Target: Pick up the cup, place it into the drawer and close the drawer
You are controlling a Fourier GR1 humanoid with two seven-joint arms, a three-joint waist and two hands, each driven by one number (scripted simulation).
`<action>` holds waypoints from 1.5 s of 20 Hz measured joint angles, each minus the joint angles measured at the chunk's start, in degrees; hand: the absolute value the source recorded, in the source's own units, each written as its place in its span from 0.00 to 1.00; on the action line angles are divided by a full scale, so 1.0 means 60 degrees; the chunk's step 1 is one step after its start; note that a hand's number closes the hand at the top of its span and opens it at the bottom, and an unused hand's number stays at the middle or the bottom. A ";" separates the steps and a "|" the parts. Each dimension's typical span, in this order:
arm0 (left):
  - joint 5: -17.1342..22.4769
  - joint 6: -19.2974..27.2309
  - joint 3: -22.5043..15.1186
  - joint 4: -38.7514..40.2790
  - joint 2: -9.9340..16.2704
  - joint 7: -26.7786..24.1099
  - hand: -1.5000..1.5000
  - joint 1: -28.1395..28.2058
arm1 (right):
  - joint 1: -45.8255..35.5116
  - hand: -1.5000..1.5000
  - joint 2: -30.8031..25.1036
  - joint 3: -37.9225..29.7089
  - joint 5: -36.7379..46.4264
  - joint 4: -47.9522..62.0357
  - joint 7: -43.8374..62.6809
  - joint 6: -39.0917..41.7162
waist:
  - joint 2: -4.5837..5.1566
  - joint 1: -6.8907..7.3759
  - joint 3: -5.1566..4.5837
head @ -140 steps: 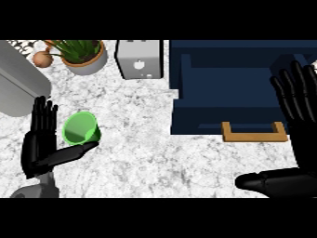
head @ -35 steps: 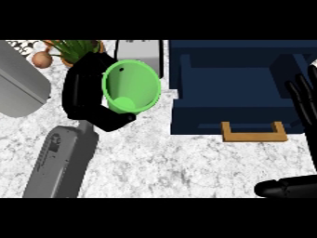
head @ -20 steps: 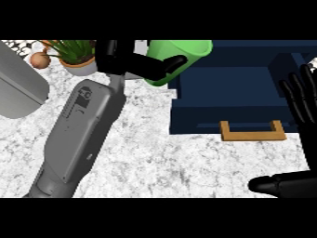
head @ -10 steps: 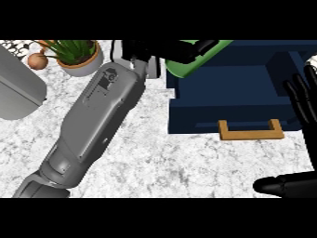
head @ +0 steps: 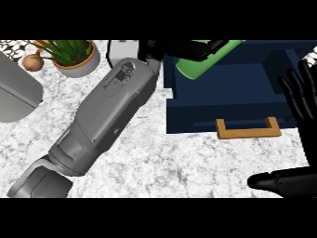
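My left hand (head: 181, 48) is curled round the green cup (head: 201, 65) at the view's top, over the back left part of the open dark blue drawer (head: 247, 95). The cup is tilted and partly hidden by the fingers and the view's upper edge. The grey left forearm (head: 106, 116) stretches diagonally across the marble counter. The drawer's wooden handle (head: 248, 128) faces me at its front. My right hand (head: 310, 121) rests open at the right edge, fingers up, beside the drawer.
A potted plant (head: 71, 53) and a small brown object (head: 32, 61) stand at the back left. A grey appliance (head: 3, 90) fills the left edge. A grey box (head: 123, 48) sits behind the left forearm. The marble counter (head: 175, 162) spreads in front.
My left hand has carried the cup from the counter's left up and rightward to above the drawer's back left. The right hand has stayed still.
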 measured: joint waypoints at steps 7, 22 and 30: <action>0.0819 0.0254 -0.1254 0.1166 -0.0001 -0.0232 1.00 -0.0504 | -0.0084 0.00 -0.0140 -0.0184 -0.0283 0.0168 -0.0179 0.0245 | 0.0047 -0.0197 0.0006; 0.1597 0.1166 -0.3566 0.2171 0.0001 0.0012 0.00 -0.1054 | -0.0410 0.00 0.0015 0.0166 -0.0412 0.0263 -0.0165 0.0358 | 0.0157 -0.0691 0.0014; 0.2610 0.0792 -0.3321 0.1853 0.0000 -0.0751 0.00 -0.1016 | -0.0443 0.00 0.0037 -0.0006 -0.0958 0.0275 -0.0158 0.0508 | 0.0144 -0.0549 0.0006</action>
